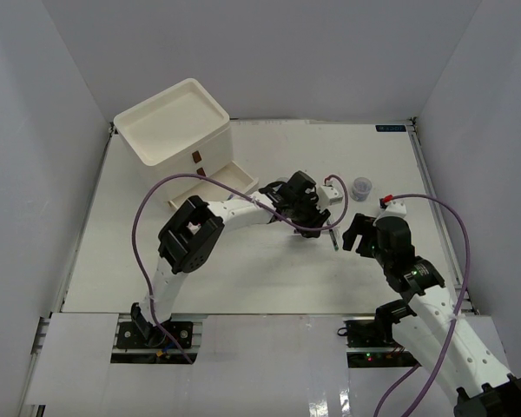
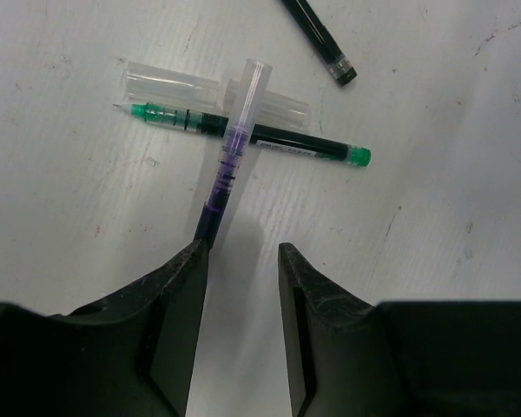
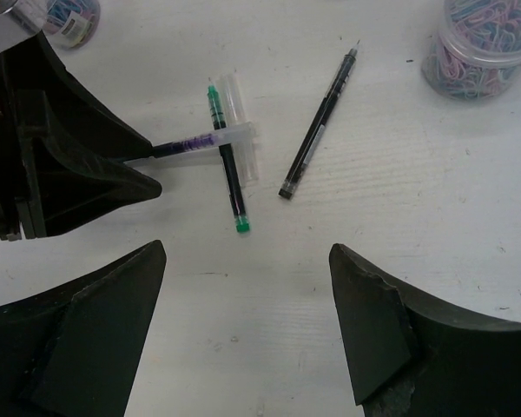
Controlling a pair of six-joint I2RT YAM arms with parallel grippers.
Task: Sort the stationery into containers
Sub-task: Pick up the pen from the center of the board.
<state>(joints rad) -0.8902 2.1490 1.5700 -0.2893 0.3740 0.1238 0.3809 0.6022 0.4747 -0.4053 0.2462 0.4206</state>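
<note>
We saw left claw (image 2: pixel 243 249) released, purple pen (image 2: pixel 230 156) just beside it mid-frame; right claw (image 3: pixel 246 252) released wide.

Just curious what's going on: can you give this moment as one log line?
left hand: open, around purple pen | right hand: open, above bare table

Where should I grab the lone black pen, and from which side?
Mid-barrel of the black pen, straight from above, jaws across its width. It lies flat and alone, clear of the crossed green pen and purple pen, so likely nothing gets nudged.
</note>
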